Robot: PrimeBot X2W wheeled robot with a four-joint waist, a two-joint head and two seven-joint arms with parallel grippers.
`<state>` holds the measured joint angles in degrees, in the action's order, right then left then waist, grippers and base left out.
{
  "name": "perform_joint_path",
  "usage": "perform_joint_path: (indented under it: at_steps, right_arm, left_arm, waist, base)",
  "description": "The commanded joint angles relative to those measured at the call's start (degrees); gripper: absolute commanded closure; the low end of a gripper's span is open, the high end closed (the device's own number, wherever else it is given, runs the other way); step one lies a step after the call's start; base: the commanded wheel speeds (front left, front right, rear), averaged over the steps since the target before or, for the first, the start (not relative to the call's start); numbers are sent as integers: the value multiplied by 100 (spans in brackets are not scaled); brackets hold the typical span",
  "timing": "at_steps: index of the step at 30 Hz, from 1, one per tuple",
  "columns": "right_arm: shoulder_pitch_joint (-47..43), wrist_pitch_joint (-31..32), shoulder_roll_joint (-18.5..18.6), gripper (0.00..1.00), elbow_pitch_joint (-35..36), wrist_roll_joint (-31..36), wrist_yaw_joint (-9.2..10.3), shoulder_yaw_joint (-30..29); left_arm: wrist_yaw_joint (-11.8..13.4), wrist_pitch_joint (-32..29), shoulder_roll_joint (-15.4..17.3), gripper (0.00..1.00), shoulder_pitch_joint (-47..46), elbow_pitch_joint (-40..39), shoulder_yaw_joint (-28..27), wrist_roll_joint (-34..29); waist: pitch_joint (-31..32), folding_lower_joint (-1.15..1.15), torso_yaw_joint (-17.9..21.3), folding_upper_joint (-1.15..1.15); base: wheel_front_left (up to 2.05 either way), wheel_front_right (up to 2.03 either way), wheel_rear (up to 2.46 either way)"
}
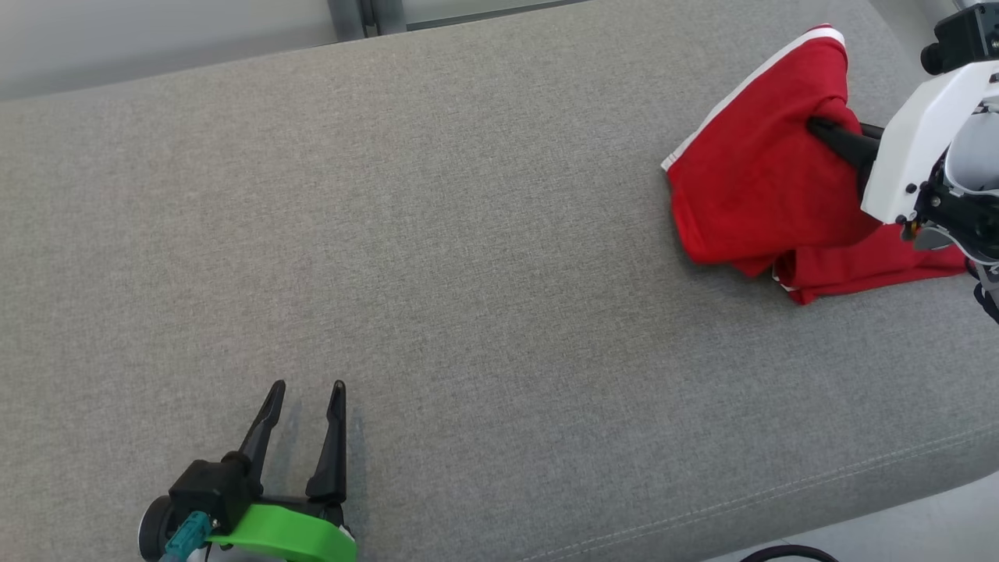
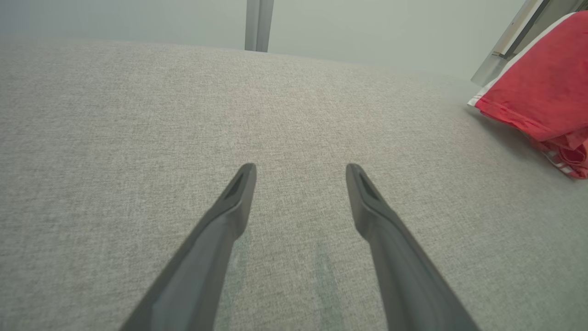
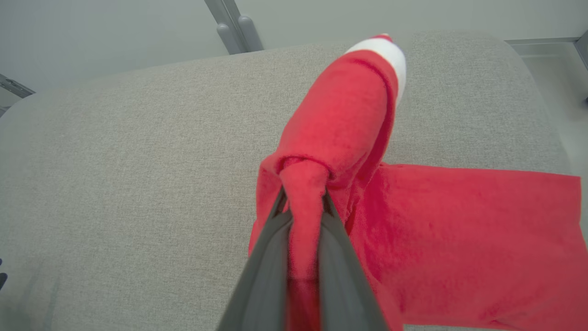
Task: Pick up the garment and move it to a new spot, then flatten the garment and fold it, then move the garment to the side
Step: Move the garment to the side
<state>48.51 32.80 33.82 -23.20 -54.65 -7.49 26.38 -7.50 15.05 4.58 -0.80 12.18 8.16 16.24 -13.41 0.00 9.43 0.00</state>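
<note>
Red garment [image 1: 749, 179] bunched far right on grey cushion [image 1: 468, 234]; my right pincer [image 3: 304, 196] clamps a fold. Best lift clear before carrying, so nothing drags. Left pincer [image 1: 308, 387] apart, empty.

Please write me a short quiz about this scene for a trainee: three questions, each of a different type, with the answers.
1. True or false: the left pincer is open and holds nothing.
2. Which pincer is closed on the red garment? A) left B) right C) both
3. Fill in the missing word: the edge band of the garment is ____.
Key: 1 true; 2 B, the right pincer; 3 white.
</note>
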Motion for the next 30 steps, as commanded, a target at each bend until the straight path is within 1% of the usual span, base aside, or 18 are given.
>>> perform_joint_path:
  at_steps: [1,6,10,13,16,21,30]
  right_arm:
    - [53,27,32,100,53,-5,2,-12]
    - [-50,188,130,100,208,-69,2,-116]
    - [-161,154,186,100,26,43,2,-257]
    - [-162,-61,188,100,-255,305,2,-362]
    - [-152,-266,62,100,-639,509,2,-466]
    - [-65,-564,-22,100,-1201,830,2,-618]
    - [49,-1229,-119,100,-2058,1363,3,-729]
  left_arm:
    - [0,13,47,0,48,-16,-23,-50]
    - [0,13,61,0,44,-21,19,-79]
    - [0,13,116,0,-68,3,84,-86]
    - [0,13,160,0,-161,25,153,-86]
    - [0,13,206,0,-243,64,224,-81]
    - [0,13,266,0,-355,114,239,-64]
    - [0,13,317,0,-475,123,249,-73]
  waist:
    - [14,0,22,0]
    - [-7,0,99,0]
    - [-95,0,111,0]
    - [-212,0,108,0]
    - [-320,0,78,0]
    - [-500,0,1,0]
    - [-727,0,-76,0]
  base:
    - [0,0,0]
    - [0,0,0]
    - [0,0,0]
    - [0,0,0]
    - [0,0,0]
    - [0,0,0]
    - [0,0,0]
